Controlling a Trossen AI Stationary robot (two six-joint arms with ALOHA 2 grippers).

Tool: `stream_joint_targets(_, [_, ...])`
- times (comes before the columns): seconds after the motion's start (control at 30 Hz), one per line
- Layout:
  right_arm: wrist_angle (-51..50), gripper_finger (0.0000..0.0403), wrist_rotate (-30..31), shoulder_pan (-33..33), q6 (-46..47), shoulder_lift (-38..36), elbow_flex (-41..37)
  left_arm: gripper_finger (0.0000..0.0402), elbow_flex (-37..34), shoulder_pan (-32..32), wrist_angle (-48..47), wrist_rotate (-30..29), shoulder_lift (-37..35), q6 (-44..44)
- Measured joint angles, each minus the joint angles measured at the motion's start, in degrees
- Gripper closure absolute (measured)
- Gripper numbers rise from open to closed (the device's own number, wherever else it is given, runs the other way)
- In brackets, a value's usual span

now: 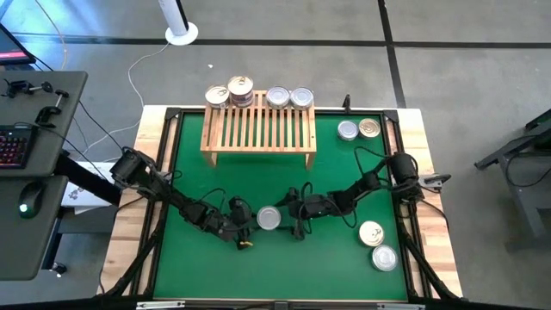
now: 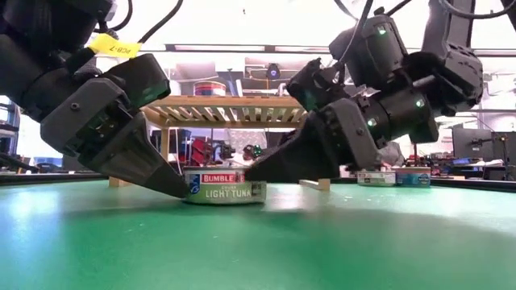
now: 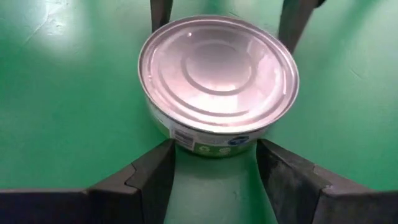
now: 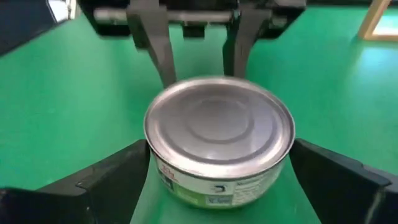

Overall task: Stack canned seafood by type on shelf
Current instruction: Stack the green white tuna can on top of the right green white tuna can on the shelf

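A silver-lidded tin labelled "Light Tuna" stands flat on the green mat, between both grippers. My left gripper is open on the tin's left side, its fingers spread less wide than the tin. My right gripper is open wide on the right side, one finger on either side of the tin. The light-wood shelf stands at the far middle, with several tins along its far edge, one pair stacked. My left gripper's open fingertips meet the tin's side wall, low on its left side. They slant down from the table's left. The tin stays flat on the mat. My right gripper's fingers flank the tin's wall; I cannot tell whether they touch it.
Two tins, silver and gold, stand right of the shelf. Two more, gold and silver, stand near the right front corner. A black frame borders the mat. Cables trail from both arms.
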Motion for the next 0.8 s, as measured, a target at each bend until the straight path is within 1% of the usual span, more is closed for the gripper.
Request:
stream_joint_targets(0.1, [3.00,0.0023,-0.38,-0.04,-0.45,1.47,0.01,0.0190,0.00,1.09,0.09,0.05,0.02,0.15])
stream_joint_targets(0.23, [3.06,0.0022,0.12,-0.17,-0.45,3.01,1.31,0.0190,-0.15,2.45,0.78,0.12,0.04,2.43])
stream_joint_targets(0.33, [3.32,0.0022,-0.78,-0.45,-0.53,4.38,2.59,0.0190,-0.37,3.11,1.10,0.20,0.04,3.83])
stream_joint_targets(0.53, [3.88,0.0019,-1.23,-0.75,-0.73,5.95,3.38,0.0190,-0.37,3.40,1.21,-0.13,0.02,4.04])
stream_joint_targets(0.67, [3.46,0.0019,-3.84,-1.50,-0.63,6.01,3.52,0.0190,-0.37,3.45,1.24,-0.65,0.02,4.04])
stream_joint_targets(0.8, [2.23,0.0022,-4.72,-1.64,-0.72,5.95,3.68,0.0190,-0.35,3.49,1.24,-0.86,0.02,4.04])
